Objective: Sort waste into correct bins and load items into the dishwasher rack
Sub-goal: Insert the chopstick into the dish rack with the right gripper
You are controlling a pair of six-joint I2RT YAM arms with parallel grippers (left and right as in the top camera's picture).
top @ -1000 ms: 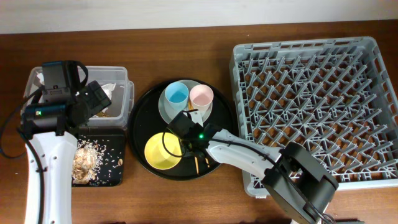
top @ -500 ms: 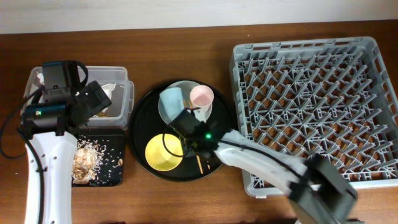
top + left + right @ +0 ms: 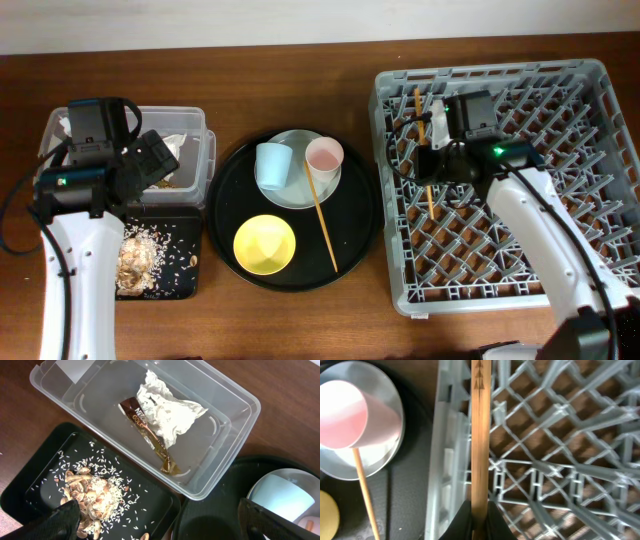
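While the right hand hangs over the left part of the dishwasher rack, its fingers are pressed together on one wooden chopstick. The stick runs straight out ahead of that hand, along the rack's left wall and above the pegs. Whether it touches them cannot be told.

To the left of that hand, outside the rack, sits the round black tray on the bench. The second chopstick lies loose across the tray, with its far end at the pink cup. That cup stands on the pale plate, and the light-blue cup is just beside it on the same plate. The blue cup is lying on its side. The yellow bowl sits on the tray nearer the robot, apart from the plate.

The left hand is spread wide and holds nothing, with a finger at each lower corner of its wrist view. Below and ahead of it is the clear tub, holding the crumpled napkin with the brown wrapper partly under it. Beneath the hand's left finger is the shallow black tray, touching the tub and carrying the heap of food scraps.
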